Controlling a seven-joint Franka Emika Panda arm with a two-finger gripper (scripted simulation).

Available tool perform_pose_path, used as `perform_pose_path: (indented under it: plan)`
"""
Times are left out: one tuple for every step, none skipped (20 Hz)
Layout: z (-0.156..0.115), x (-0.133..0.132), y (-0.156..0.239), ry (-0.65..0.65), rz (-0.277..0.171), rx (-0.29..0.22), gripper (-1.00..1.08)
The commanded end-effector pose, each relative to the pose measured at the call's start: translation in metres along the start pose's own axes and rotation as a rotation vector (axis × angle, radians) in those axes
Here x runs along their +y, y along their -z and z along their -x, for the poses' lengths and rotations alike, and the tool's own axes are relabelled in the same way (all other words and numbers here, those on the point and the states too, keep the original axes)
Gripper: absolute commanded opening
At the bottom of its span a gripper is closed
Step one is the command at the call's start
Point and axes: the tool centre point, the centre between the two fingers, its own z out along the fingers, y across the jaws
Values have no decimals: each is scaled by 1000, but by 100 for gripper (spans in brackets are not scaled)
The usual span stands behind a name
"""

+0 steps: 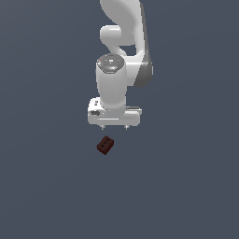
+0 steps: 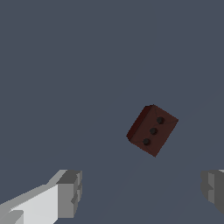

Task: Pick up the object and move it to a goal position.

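The object is a small dark red-brown block [image 1: 106, 145] with three dark dots on its top face, lying on the grey floor. In the wrist view the block [image 2: 152, 129] lies turned at an angle, apart from both fingers. My white gripper [image 1: 114, 127] hangs above and just behind the block, not touching it. Only its short fingertips show under the hand. In the wrist view the gripper [image 2: 142, 192] is open and empty, with one grey pad [image 2: 70, 192] and the other pad [image 2: 213, 190] wide apart.
A plain dark grey floor [image 1: 46, 186] fills both views. The white arm [image 1: 122, 51] rises behind the gripper to the frame's top.
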Motion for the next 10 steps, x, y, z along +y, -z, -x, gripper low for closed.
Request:
perform_pose_path:
  plan:
    - [0, 0, 0, 0, 0, 0, 100]
    - [0, 0, 0, 1, 1, 1, 100]
    - [0, 1, 1, 3, 2, 2, 100]
    - [-1, 2, 2, 6, 4, 5, 100]
    - [-2, 4, 4, 10, 8, 8, 100]
    - [-3, 6, 7, 16, 12, 13, 100]
    - [-4, 9, 9, 23, 17, 18, 100]
    - [-5, 11, 11, 28, 21, 22, 100]
    - [-5, 12, 13, 31, 24, 25, 100]
    - [-5, 13, 14, 33, 26, 27, 100]
